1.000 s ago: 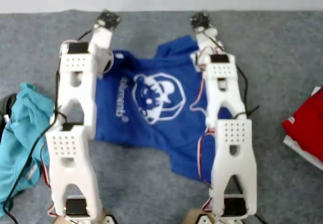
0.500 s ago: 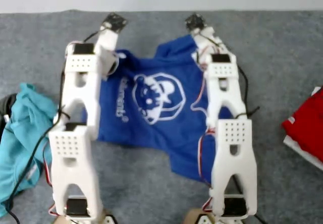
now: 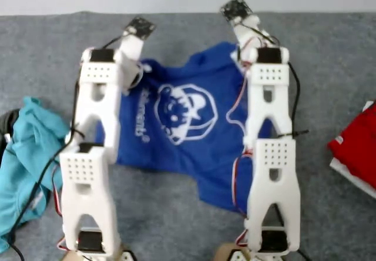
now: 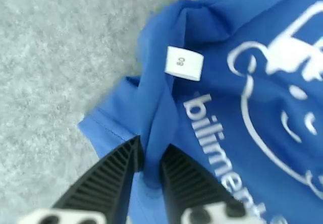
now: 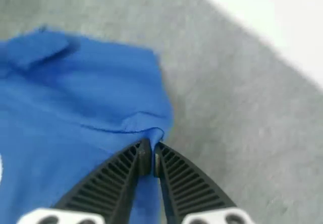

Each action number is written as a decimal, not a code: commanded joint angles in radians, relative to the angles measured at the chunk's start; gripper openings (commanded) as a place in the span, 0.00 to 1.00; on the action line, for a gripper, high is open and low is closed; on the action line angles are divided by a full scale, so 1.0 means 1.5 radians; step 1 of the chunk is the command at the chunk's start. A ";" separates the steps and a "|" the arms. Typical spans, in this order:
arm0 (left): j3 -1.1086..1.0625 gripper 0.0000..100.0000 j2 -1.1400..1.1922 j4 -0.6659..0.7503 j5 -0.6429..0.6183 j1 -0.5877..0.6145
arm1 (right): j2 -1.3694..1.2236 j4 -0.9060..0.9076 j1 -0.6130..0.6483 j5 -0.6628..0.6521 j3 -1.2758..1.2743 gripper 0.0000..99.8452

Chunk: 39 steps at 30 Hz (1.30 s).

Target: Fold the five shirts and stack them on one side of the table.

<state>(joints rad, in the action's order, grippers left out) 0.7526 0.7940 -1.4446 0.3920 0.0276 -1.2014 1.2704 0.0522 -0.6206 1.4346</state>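
Observation:
A blue shirt (image 3: 176, 126) with a white print lies spread on the grey table between both arms. My left gripper (image 4: 149, 161) is shut on a fold of the blue shirt (image 4: 242, 82) near its white tag (image 4: 184, 62), at the shirt's far left edge. My right gripper (image 5: 149, 156) is shut on the edge of the blue shirt (image 5: 75, 113) at its far right corner. A teal shirt (image 3: 26, 155) lies crumpled at the left. A red shirt (image 3: 355, 146) sits at the right edge.
The grey carpet-like table (image 3: 329, 67) runs to a white wall at the back. Both white arms (image 3: 94, 149) stretch over the blue shirt's sides. A white item (image 3: 346, 170) lies under the red shirt.
The left gripper has shifted slightly to the right, and the shirt's far left corner has moved with it. The right arm has lifted.

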 commanded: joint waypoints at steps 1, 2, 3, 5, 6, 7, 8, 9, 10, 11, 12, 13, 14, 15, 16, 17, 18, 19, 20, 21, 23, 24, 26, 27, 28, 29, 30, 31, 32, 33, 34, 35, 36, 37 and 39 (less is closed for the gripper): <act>0.085 0.01 -0.018 -0.125 0.052 -0.005 | 0.033 0.099 -0.007 -0.035 0.050 0.01; 0.106 0.01 -0.017 -0.157 0.058 -0.005 | 0.035 0.129 -0.008 -0.040 0.069 0.01; 0.124 0.01 -0.016 -0.185 0.063 -0.004 | 0.037 0.159 -0.009 -0.040 0.089 0.01; 0.142 0.01 -0.018 -0.209 0.069 -0.001 | 0.040 0.214 -0.009 -0.040 0.133 0.01; 0.146 0.01 -0.020 -0.208 0.070 0.002 | 0.041 0.240 -0.008 -0.040 0.155 0.01; 0.149 0.01 -0.028 -0.208 0.072 0.009 | 0.043 0.258 -0.008 -0.041 0.168 0.01; 0.147 0.01 -0.037 -0.208 0.074 0.013 | 0.048 0.273 -0.008 -0.046 0.168 0.01; 0.146 0.01 -0.044 -0.208 0.080 0.014 | 0.057 0.286 -0.009 -0.055 0.166 0.01; 0.145 0.01 -0.048 -0.208 0.091 0.014 | 0.064 0.295 -0.013 -0.059 0.165 0.01; 0.144 0.01 -0.055 -0.208 0.098 0.014 | 0.072 0.297 -0.019 -0.058 0.165 0.01; 0.144 0.01 -0.063 -0.208 0.101 0.014 | 0.080 0.297 -0.024 -0.058 0.165 0.01; 0.145 0.01 -0.068 -0.208 0.102 0.015 | 0.090 0.300 -0.027 -0.060 0.165 0.01; 0.145 0.01 -0.075 -0.208 0.111 0.016 | 0.098 0.303 -0.033 -0.061 0.165 0.01; 0.141 0.01 -0.082 -0.208 0.121 0.016 | 0.110 0.308 -0.037 -0.062 0.165 0.01; 0.128 0.01 -0.090 -0.208 0.131 0.017 | 0.124 0.316 -0.042 -0.062 0.165 0.01; 0.114 0.01 -0.099 -0.208 0.143 0.020 | 0.139 0.320 -0.048 -0.062 0.165 0.01; 0.098 0.01 -0.110 -0.208 0.157 0.023 | 0.153 0.326 -0.054 -0.063 0.165 0.01; 0.080 0.01 -0.121 -0.208 0.168 0.026 | 0.167 0.328 -0.060 -0.063 0.165 0.01; 0.065 0.01 -0.133 -0.208 0.176 0.032 | 0.182 0.330 -0.066 -0.063 0.165 0.01; 0.053 0.01 -0.143 -0.208 0.183 0.040 | 0.194 0.330 -0.072 -0.063 0.165 0.01; 0.044 0.01 -0.158 -0.207 0.187 0.060 | 0.214 0.330 -0.084 -0.063 0.164 0.01; 0.043 0.01 -0.163 -0.207 0.187 0.071 | 0.221 0.329 -0.090 -0.063 0.164 0.01; 0.043 0.01 -0.167 -0.206 0.187 0.088 | 0.232 0.330 -0.097 -0.063 0.164 0.01; 0.043 0.01 -0.168 -0.206 0.187 0.094 | 0.234 0.331 -0.099 -0.063 0.163 0.01; 0.043 0.01 -0.169 -0.206 0.187 0.099 | 0.235 0.333 -0.099 -0.063 0.163 0.01; 0.042 0.01 -0.170 -0.206 0.187 0.102 | 0.236 0.334 -0.099 -0.063 0.163 0.01; 0.040 0.01 -0.172 -0.206 0.187 0.102 | 0.238 0.341 -0.098 -0.063 0.163 0.01; 0.039 0.01 -0.173 -0.207 0.187 0.102 | 0.239 0.347 -0.095 -0.063 0.163 0.01; 0.039 0.01 -0.173 -0.207 0.187 0.102 | 0.240 0.349 -0.094 -0.063 0.163 0.01; 0.039 0.01 -0.173 -0.207 0.187 0.102 | 0.241 0.349 -0.094 -0.063 0.163 0.01; 0.039 0.01 -0.173 -0.208 0.187 0.102 | 0.244 0.350 -0.094 -0.063 0.163 0.01; 0.037 0.01 -0.173 -0.208 0.187 0.102 | 0.247 0.350 -0.095 -0.063 0.160 0.01; 0.035 0.01 -0.173 -0.208 0.187 0.102 | 0.249 0.351 -0.095 -0.063 0.160 0.01; 0.028 0.01 -0.173 -0.208 0.192 0.102 | 0.253 0.351 -0.095 -0.063 0.159 0.01; 0.006 0.01 -0.173 -0.208 0.209 0.098 | 0.264 0.351 -0.096 -0.066 0.138 0.01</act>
<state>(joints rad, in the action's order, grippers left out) 0.7818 0.6145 -1.7254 0.6759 0.1734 -0.9237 1.7522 -0.0829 -0.7066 1.6341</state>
